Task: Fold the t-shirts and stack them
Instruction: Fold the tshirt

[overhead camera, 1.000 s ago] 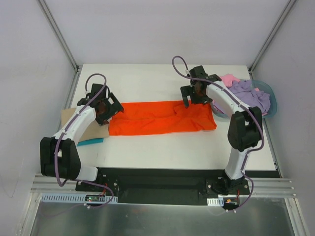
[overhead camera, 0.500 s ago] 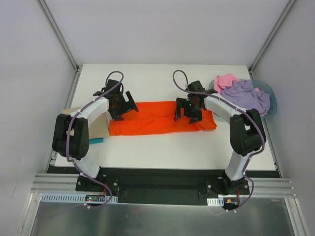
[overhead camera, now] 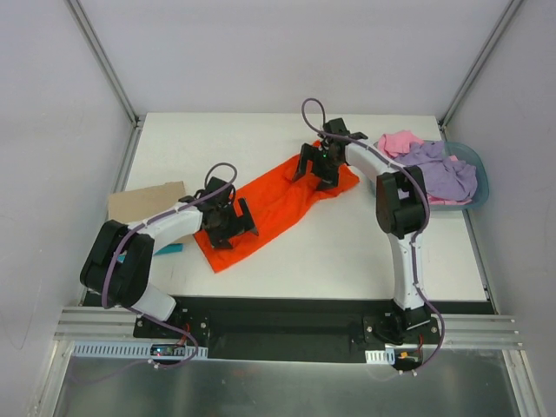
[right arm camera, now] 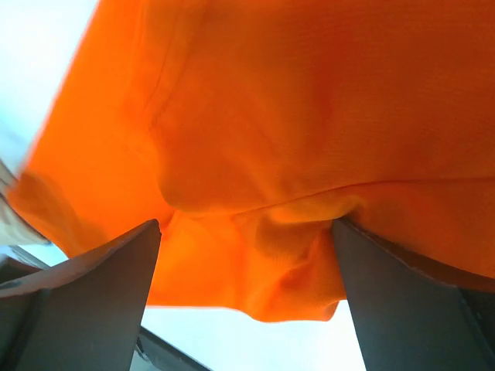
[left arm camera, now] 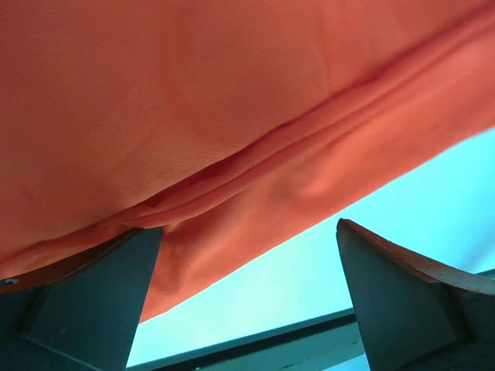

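Seen from above, a white surface carried a flat piece of brown cardboard at its left edge. Just right of it, the left tool sat low over the near-left end of the orange t-shirt. The left wrist view showed its two fingers spread wide, with orange cloth draped across the gap and nothing pinched.

The orange t-shirt lay as a long, rumpled band, slanting from near-left up to far-right across the middle of the surface. At its far-right end the right tool pressed down into the cloth. Its wrist view likewise showed the fingers wide apart, a bunched fold between them, ungripped.

At the far right, a blue-grey basin held the lilac t-shirt and the pink t-shirt, both crumpled.

The step in hand appeared to be laying out the orange shirt for its next fold, with nothing stacked yet. The next move probably called for each tool to close on its end and bring the two ends together evenly.
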Controlling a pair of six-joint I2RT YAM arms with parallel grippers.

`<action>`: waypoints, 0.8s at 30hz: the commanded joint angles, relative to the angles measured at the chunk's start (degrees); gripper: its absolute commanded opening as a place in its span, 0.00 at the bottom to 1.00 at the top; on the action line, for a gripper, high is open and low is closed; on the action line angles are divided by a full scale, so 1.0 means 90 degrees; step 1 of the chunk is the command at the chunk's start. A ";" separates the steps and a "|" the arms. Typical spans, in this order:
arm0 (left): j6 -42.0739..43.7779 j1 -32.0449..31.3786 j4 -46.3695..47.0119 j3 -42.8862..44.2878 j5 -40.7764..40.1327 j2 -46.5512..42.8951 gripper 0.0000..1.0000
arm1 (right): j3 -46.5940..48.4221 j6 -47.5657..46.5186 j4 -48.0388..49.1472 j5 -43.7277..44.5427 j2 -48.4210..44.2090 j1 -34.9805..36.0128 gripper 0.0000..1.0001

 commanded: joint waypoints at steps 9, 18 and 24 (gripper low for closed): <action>-0.2172 -0.2330 0.0287 -0.0080 0.0081 0.0405 0.99 | 0.3134 0.0459 -0.0227 -0.0892 0.2073 -0.0008 0.97; -0.2075 -0.3190 0.0581 0.1181 0.0677 0.1548 0.99 | 0.2852 0.0568 0.0057 -0.0835 0.1917 -0.0077 0.97; -0.2290 -0.3610 0.0894 0.1542 0.0706 0.1832 0.99 | 0.2724 0.0490 0.0057 -0.0736 0.1614 -0.0184 0.97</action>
